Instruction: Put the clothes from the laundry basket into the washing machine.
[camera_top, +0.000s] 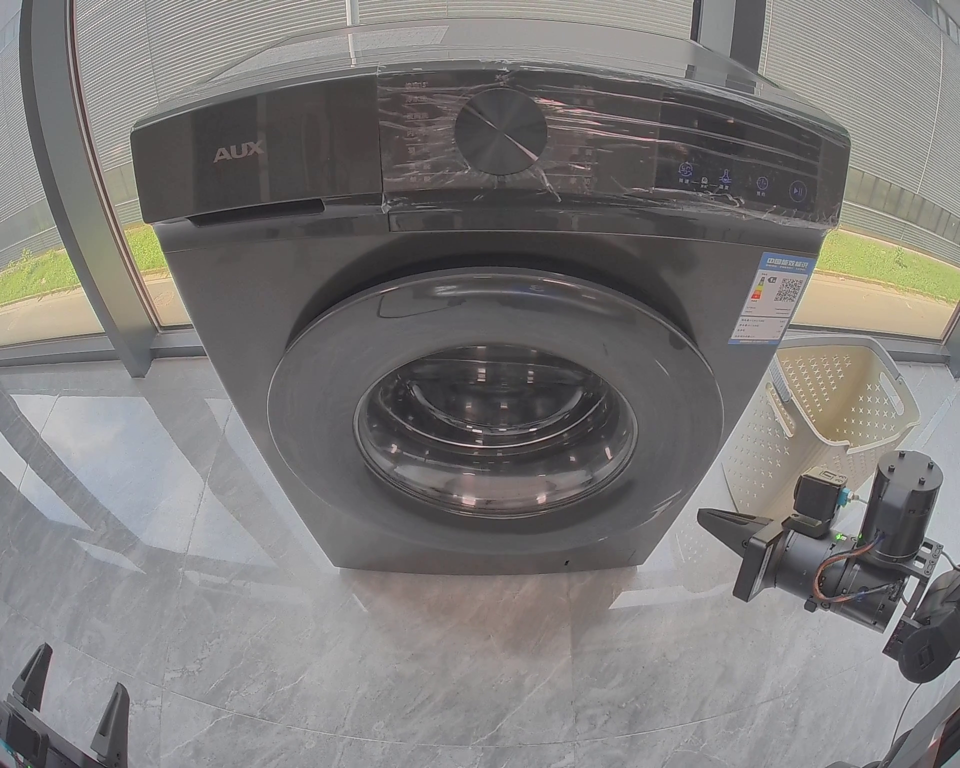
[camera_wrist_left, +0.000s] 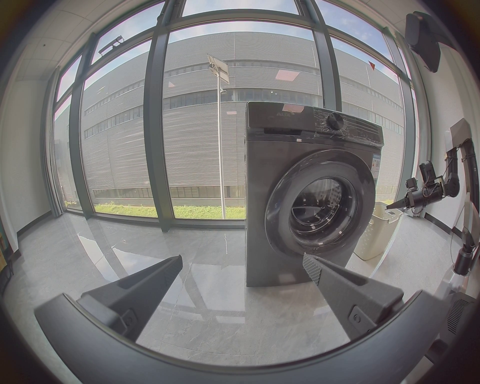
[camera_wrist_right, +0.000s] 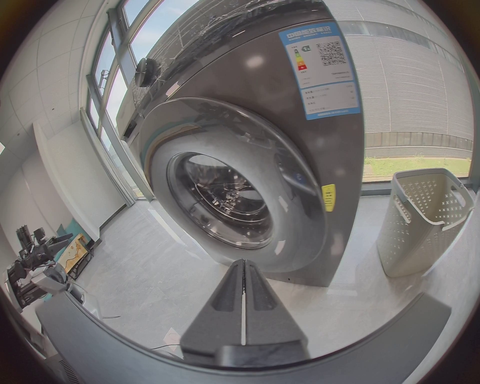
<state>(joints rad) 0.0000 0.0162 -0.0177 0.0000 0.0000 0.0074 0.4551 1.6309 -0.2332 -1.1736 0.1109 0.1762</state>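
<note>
1. Glossy grey marble floor (camera_top: 450, 660) lies before tall windows (camera_top: 60, 150).
2. The cream, perforated laundry basket (camera_top: 840, 410) stands upright just beside the grey washing machine (camera_top: 480, 300), on its right. The round door (camera_top: 495, 430) is closed.
3. The right gripper (camera_top: 708, 518), fingers pressed together, hovers near the basket.
4. The left gripper (camera_top: 80, 672) gapes wide, well apart.

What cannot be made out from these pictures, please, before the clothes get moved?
- Contents of the laundry basket: its own perforated wall hides the bottom in the head and right wrist views.
- Inside of the washing machine: reflections on the door glass mask the drum.
- Body of the left gripper: cut off by the head view's lower edge.
</note>
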